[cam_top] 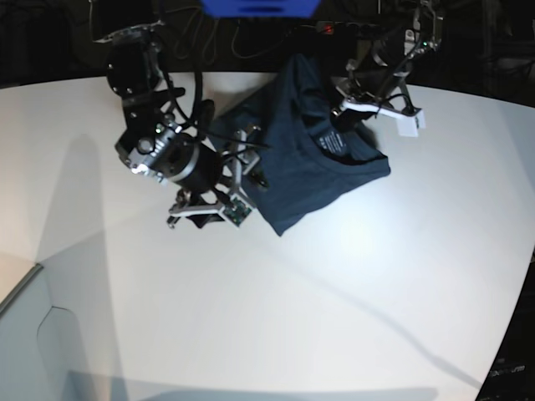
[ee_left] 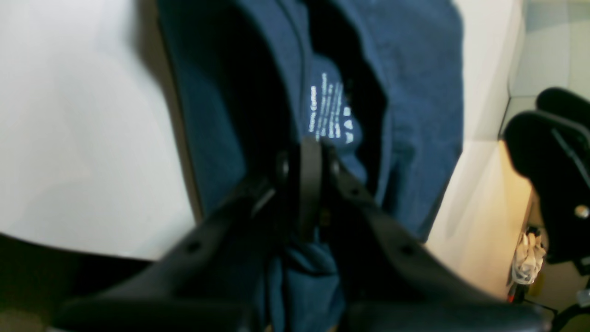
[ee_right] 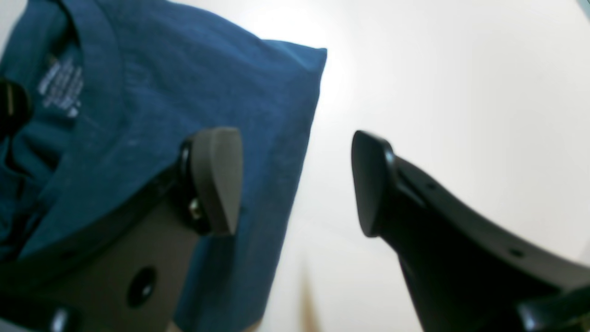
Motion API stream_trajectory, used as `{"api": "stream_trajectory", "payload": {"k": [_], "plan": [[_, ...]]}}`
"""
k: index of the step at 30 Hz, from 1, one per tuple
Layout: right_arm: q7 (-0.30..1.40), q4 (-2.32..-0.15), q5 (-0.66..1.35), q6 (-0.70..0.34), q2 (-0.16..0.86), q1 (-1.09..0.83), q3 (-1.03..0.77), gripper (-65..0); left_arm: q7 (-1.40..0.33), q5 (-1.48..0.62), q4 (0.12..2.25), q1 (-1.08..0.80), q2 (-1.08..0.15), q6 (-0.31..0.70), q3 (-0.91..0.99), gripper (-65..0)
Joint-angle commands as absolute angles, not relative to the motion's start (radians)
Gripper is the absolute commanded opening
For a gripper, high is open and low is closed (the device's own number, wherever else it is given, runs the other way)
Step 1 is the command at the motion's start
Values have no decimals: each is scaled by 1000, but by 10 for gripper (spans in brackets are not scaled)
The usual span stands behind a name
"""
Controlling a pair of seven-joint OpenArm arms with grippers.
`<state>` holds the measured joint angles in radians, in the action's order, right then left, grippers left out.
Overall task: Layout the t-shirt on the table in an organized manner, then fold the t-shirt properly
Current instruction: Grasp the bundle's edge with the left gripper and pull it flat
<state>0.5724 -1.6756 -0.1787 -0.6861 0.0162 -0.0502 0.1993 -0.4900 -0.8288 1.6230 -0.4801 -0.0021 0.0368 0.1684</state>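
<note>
White smooth tabletop (cam_top: 276, 317) with a curved edge fills the near part of the base view, wide and bright. Further in, near the middle, sits the right arm's black gripper (cam_top: 219, 194) (it is on the left side of that view). In the right wrist view its two fingers stand wide apart (ee_right: 295, 182), one grey pad (ee_right: 216, 177) over the cloth and one black pad (ee_right: 368, 180) over the bare white top (ee_right: 438, 92). Nothing is between them.

Just beside that gripper lies the dark navy blue soft cloth t-shirt (cam_top: 305, 163). It is bunched and partly lifted, not spread flat. One corner of it rests on the table and points toward the near side. In the right wrist view the shirt (ee_right: 161, 92) shows a folded edge and the small white printed label (ee_right: 60, 87) inside the neck.

Further back, the left arm's black gripper (cam_top: 355, 109) holds the shirt up by the neck, close to the label (cam_top: 330, 142). In the left wrist view its fingers are pressed together (ee_left: 309, 184) on a fold of the blue cloth (ee_left: 415, 115), with the white label (ee_left: 329, 113) just past the fingertips. Cloth hangs down on both sides of the fingers.
</note>
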Motion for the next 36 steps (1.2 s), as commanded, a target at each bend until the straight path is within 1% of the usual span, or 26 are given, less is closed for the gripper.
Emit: {"api": "stream_trajectory", "payload": {"k": [1, 3, 4, 6, 7, 10, 13, 15, 16, 20, 25, 29, 36], "plan": [[547, -1692, -168, -698, 12, -39, 199, -281, -484, -835, 1627, -486, -2, 45, 170, -650], [547, -1692, -168, -698, 12, -39, 199, -281, -489, -840, 1598, -481, -16, 45, 170, -650], [547, -1692, -168, -698, 12, -39, 199, -281, -490, -845, 1586, -481, -24, 42, 168, -640], [547, -1692, -168, -698, 12, -41, 199, -281, -490, -845, 1578, -481, -27, 42, 168, -594], [547, -1692, -168, -698, 12, -41, 199, -281, -490, -845, 1580, -481, -28, 42, 168, -554], [547, -1692, -168, -698, 10, -41, 199, -281, -490, -845, 1583, -487, -30, 42, 168, -407], [547, -1692, -168, -698, 10, -41, 200, -281, -490, -846, 1583, -489, -30, 45, 168, -243], [547, -1692, -168, -698, 10, -41, 200, -281, -490, -846, 1584, -489, -28, 45, 168, -175], [547, -1692, -168, -698, 10, -41, 202, -281, -490, -846, 1589, -489, -27, 45, 168, -155], [547, -1692, -168, -698, 10, -39, 202, -281, -483, -846, 1598, -510, -24, 44, 170, -148], [547, -1692, -168, -698, 10, -36, 202, -281, -483, -846, 1692, -545, -22, 39, 170, -148], [549, -1692, -168, -698, 10, -33, 202, -281, -483, -846, 1727, -555, -21, 36, 171, -148], [547, -1675, -168, -698, 10, -31, 202, -281, -490, -846, 1718, -567, 1, 36, 266, -146]]}}
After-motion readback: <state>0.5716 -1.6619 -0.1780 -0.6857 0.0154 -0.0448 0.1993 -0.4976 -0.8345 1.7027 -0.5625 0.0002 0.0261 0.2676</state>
